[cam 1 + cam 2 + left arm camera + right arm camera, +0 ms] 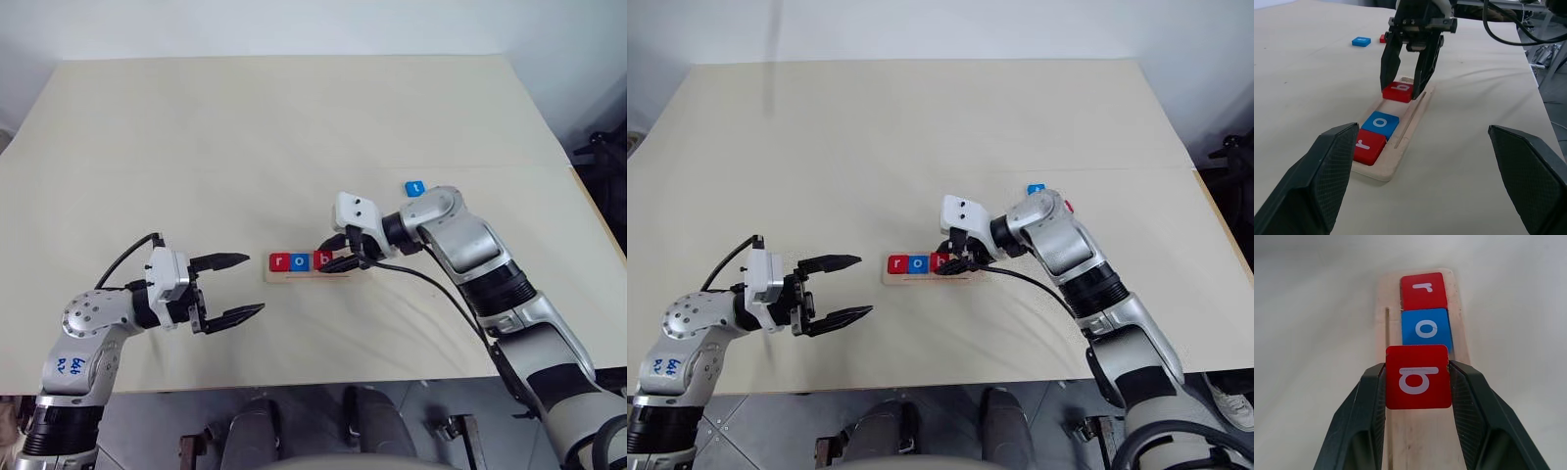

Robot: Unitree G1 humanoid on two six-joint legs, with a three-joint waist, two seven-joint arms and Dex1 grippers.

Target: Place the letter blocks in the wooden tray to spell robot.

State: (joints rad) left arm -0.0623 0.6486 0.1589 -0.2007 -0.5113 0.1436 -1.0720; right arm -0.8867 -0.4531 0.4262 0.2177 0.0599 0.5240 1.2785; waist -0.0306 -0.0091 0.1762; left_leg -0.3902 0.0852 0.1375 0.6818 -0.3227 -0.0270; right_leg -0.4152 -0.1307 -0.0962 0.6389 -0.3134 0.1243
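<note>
**Red "b" block held just right of the blue "o", over the tray's third place**

The wooden tray (309, 275) lies on the bench (294, 127) with its long axis running left to right. A red "r" block (279, 261) is seated at its left end and a blue "o" block (300, 260) sits touching it on the right. The red "b" block (1419, 376) is clamped by its two side edges between the jaws of the right gripper (342, 257), which reaches in from the right and slants downward. Seen along those jaws, the block is lined up with the row and sits just short of the "o"; whether it is already resting in the groove cannot be told. The coming move is judged to turn on this: the block's free edge has to meet the right edge of the "o", square to the tray's long axis.

The left gripper (227, 287) is held well to the left of the tray, jaws wide apart and empty. A blue "t" block (414, 187) lies farther back on the right, with a red block (1382, 38) just beside it, nearer the right arm.
</note>
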